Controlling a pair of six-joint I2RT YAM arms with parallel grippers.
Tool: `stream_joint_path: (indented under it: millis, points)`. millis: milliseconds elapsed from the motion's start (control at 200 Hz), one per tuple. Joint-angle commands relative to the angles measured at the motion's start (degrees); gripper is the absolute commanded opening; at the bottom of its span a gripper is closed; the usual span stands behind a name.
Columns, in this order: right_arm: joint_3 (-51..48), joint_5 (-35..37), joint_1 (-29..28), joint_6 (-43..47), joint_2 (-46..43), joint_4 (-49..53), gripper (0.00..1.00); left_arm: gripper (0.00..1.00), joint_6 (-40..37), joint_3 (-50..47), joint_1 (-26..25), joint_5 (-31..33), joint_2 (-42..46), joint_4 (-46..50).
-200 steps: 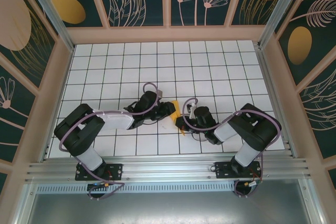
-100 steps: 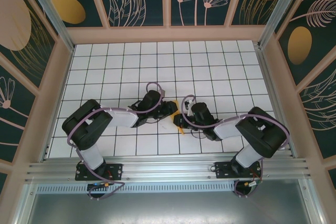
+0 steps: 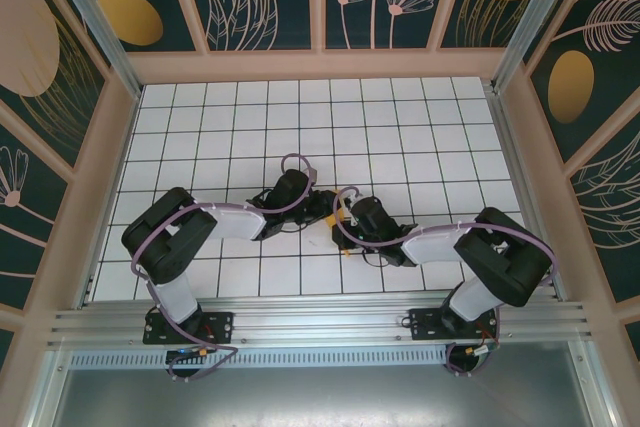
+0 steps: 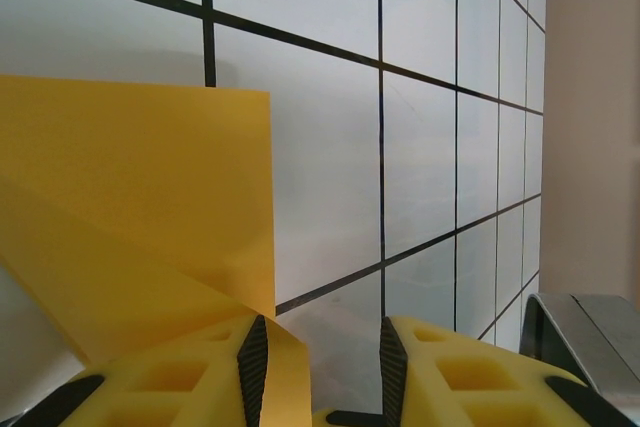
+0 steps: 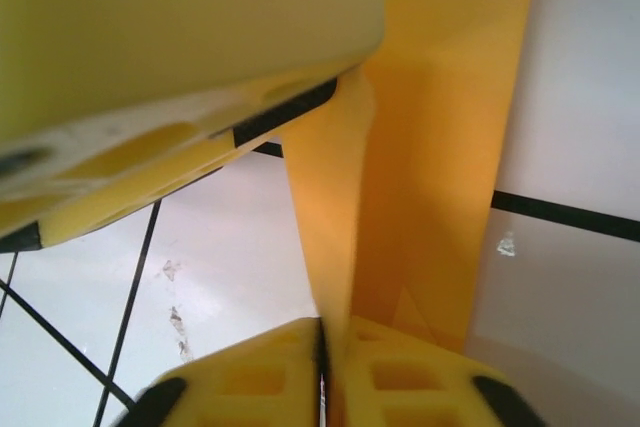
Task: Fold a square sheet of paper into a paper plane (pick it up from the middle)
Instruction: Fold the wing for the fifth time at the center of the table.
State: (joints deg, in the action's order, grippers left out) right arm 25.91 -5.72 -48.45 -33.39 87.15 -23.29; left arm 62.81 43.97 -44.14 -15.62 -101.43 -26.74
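Observation:
The square sheet of paper [image 4: 130,207] is orange-yellow and partly folded, with a creased flap standing up. From above, just a sliver of the paper [image 3: 340,212] peeks out between the two grippers at the middle of the grid table. My left gripper [image 4: 320,367] is open; a paper strip lies along its left pad [image 4: 253,367], and the right pad stands apart from it. My right gripper [image 5: 325,367] is shut on the paper's [image 5: 440,147] folded edge, which rises from its jaws. A finger of the left gripper [image 5: 150,47] hangs just above.
The white grid table [image 3: 300,127] stretches behind the grippers. Pale wooden walls [image 3: 320,65] with dark patterned panels enclose it on three sides. Both arms lie low across the front rows, and the aluminium rail [image 3: 320,332] runs along the near edge.
The right gripper has turned in place, close against the left gripper. The paper showed as a wider yellow patch from above and is now mostly covered by the two grippers.

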Motion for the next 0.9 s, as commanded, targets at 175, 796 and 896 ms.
stream_joint_path:
  millis: [175,796,896]
  points:
    - [-0.60,-2.46,0.41,-0.63,-0.07,-4.04,0.00,0.42,-2.15,1.65,0.28,0.84,1.92,1.93]
    - [-6.18,-10.95,3.62,-7.65,3.39,-17.29,0.00,0.43,-0.28,-4.77,0.27,-3.17,5.71,-6.00]
    - [-6.05,-10.83,3.71,-7.81,4.15,-17.23,0.00,0.43,-0.30,-3.62,0.28,-3.53,3.85,-6.27]
